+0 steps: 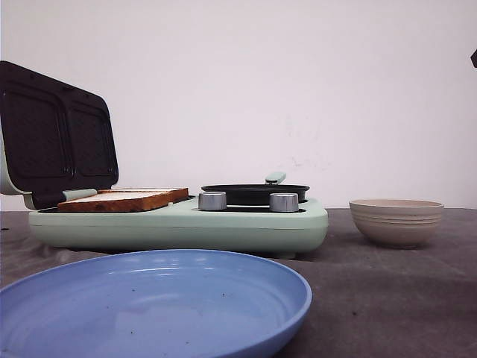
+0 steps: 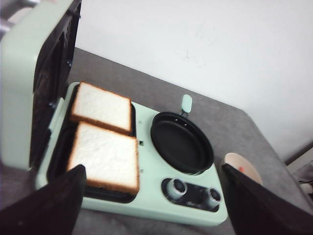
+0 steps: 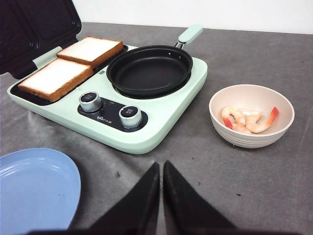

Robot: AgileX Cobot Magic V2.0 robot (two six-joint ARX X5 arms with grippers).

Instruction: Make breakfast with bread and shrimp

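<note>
Right hand (image 3: 162,196) clenched, empty; left hand (image 2: 151,205) spread wide. 2 untoasted white bread slices (image 2: 103,155) lie on mint-green grill (image 3: 161,122); pink shrimp (image 3: 247,121) in beige ribbed bowl (image 3: 283,105).

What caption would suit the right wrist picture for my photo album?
Shut claw above the table: two bread slices on the open breakfast maker, empty pan, shrimp in bowl.

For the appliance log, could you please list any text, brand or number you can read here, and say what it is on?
Nothing is legible.
Small white print sits between the two knobs on the breakfast maker's dark control panel: too small and blurred to read.
The bowl, blue plate and pan show no markings.
</note>
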